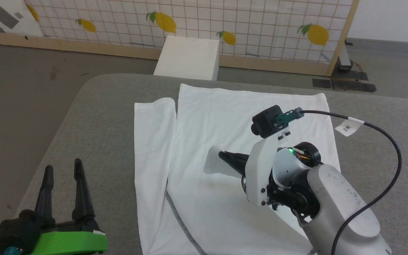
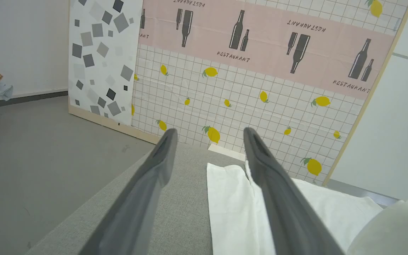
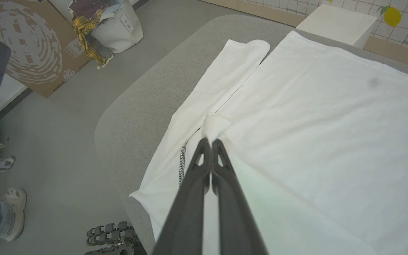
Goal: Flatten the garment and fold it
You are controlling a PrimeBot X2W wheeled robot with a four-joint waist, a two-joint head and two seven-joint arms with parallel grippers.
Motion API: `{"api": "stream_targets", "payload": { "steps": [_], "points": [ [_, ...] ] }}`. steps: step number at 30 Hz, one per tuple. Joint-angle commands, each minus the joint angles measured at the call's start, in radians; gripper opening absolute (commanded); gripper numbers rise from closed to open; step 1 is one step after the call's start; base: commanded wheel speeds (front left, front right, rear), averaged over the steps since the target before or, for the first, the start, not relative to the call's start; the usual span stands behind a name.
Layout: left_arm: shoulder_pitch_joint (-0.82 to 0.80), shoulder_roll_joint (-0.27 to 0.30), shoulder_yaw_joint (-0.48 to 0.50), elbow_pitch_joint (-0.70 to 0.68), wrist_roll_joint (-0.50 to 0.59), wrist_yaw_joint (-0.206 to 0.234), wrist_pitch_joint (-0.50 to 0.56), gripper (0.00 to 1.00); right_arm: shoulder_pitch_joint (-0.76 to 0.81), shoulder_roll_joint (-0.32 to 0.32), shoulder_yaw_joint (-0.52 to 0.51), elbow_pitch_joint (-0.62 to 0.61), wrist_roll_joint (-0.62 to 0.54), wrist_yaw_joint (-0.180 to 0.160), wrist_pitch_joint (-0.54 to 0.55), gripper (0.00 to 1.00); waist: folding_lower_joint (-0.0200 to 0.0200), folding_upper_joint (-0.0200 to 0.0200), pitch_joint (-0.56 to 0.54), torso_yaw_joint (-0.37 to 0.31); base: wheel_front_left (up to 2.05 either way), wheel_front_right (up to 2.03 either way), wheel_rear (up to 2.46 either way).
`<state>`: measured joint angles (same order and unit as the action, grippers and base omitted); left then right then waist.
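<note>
Garment lies flat on our table, long axis running twelve to six in the head view. Our right gripper is clenched on a loose end of the cloth, lifted over its middle, and our left gripper (fingers spread, holding nothing) hovers well apart at eight o'clock.
</note>
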<state>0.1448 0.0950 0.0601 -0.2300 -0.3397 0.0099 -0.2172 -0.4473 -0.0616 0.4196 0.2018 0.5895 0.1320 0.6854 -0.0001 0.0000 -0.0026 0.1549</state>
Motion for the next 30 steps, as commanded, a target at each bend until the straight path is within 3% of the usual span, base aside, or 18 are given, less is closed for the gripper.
{"api": "stream_targets", "payload": {
  "steps": [1,14,15,16,21,25,26,30],
  "points": [
    [0.009,-0.003,0.002,0.004,0.001,0.002,0.000,1.00,-0.026,0.007,0.009,0.024,0.003,-0.001,-0.031,0.00,0.0001,0.0000,0.019,0.037,0.00,0.00,0.00],
    [-0.023,-0.001,-0.025,0.027,-0.005,-0.009,-0.007,1.00,-0.158,0.011,0.176,0.302,0.101,-0.001,-0.219,0.00,0.0001,0.0000,0.065,0.092,0.00,0.00,0.00],
    [-0.024,-0.002,-0.027,0.029,-0.005,-0.010,-0.008,1.00,-0.162,0.011,0.185,0.315,0.104,-0.001,-0.223,0.05,0.0001,0.0000,0.068,0.092,0.00,0.00,0.00],
    [-0.025,-0.002,-0.029,0.032,-0.006,-0.010,-0.009,1.00,-0.165,0.011,0.195,0.328,0.113,-0.001,-0.227,1.00,0.0001,0.0000,0.070,0.089,0.00,0.00,0.00],
    [-0.025,-0.001,-0.034,0.045,-0.008,-0.011,-0.011,1.00,-0.183,0.011,0.191,0.335,0.166,-0.001,-0.292,1.00,0.0001,0.0000,0.068,0.068,0.00,0.00,0.00],
    [-0.023,0.006,-0.032,0.050,-0.006,-0.008,-0.009,1.00,-0.199,0.011,0.118,0.313,0.173,-0.001,-0.373,1.00,0.0001,0.0000,0.052,0.043,0.00,0.00,0.00],
    [-0.019,0.012,-0.028,0.049,-0.005,-0.005,-0.008,1.00,-0.203,0.003,0.014,0.284,0.129,-0.001,-0.440,1.00,0.0001,0.0000,0.040,0.020,0.00,0.00,0.00],
    [-0.006,0.018,-0.020,0.048,-0.006,0.002,-0.006,1.00,-0.172,-0.043,-0.149,0.226,0.040,-0.001,-0.520,1.00,0.0001,0.0000,0.023,-0.015,0.00,0.00,0.00]
  ]
}}
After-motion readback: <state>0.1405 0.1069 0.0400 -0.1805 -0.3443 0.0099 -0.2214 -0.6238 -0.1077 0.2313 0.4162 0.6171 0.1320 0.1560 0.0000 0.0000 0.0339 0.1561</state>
